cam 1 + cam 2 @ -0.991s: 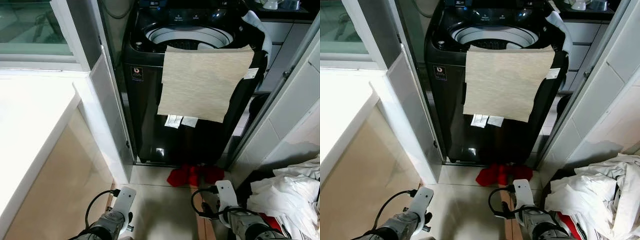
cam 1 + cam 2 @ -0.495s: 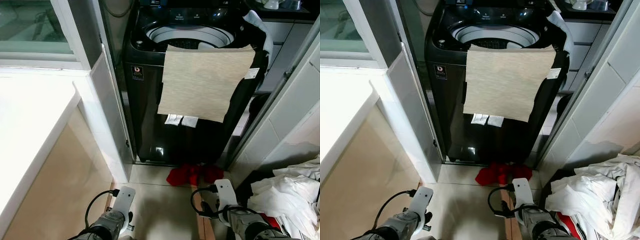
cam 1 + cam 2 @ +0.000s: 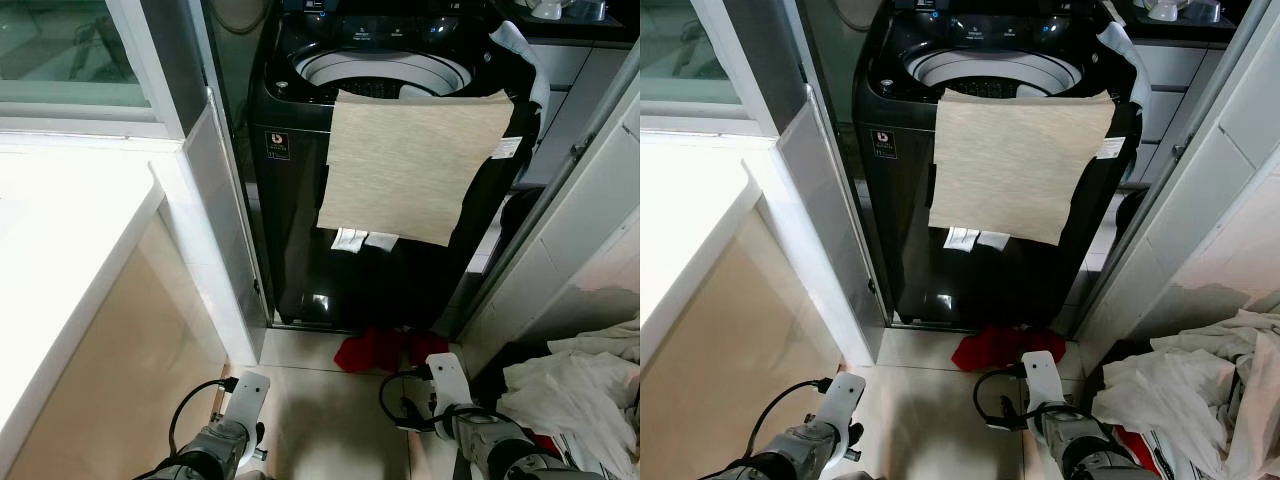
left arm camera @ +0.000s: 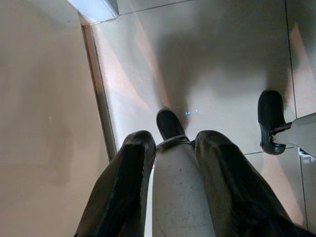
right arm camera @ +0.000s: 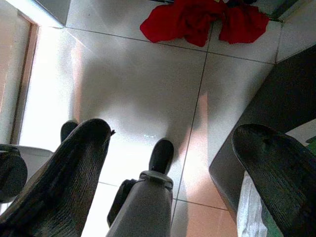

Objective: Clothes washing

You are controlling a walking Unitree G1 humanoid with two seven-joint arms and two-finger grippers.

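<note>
Right end effector hangs low over the tiled floor, its two black fingers spread wide, holding nothing. Left end effector also points down at the floor, fingers parted only narrowly, with nothing between them. Both silver arms sit at the lower edge of the head views, left arm, right arm. A red garment lies crumpled on the floor just ahead of the right end effector, against the foot of the washing machine. The machine is a black top-loader with its lid open and the drum rim exposed. A beige cloth is draped over its front edge, hanging down the front panel. A white garment hangs over the machine's right corner. A heap of white laundry sits in a dark bin at the robot's right. A white counter stands at the robot's left.
</note>
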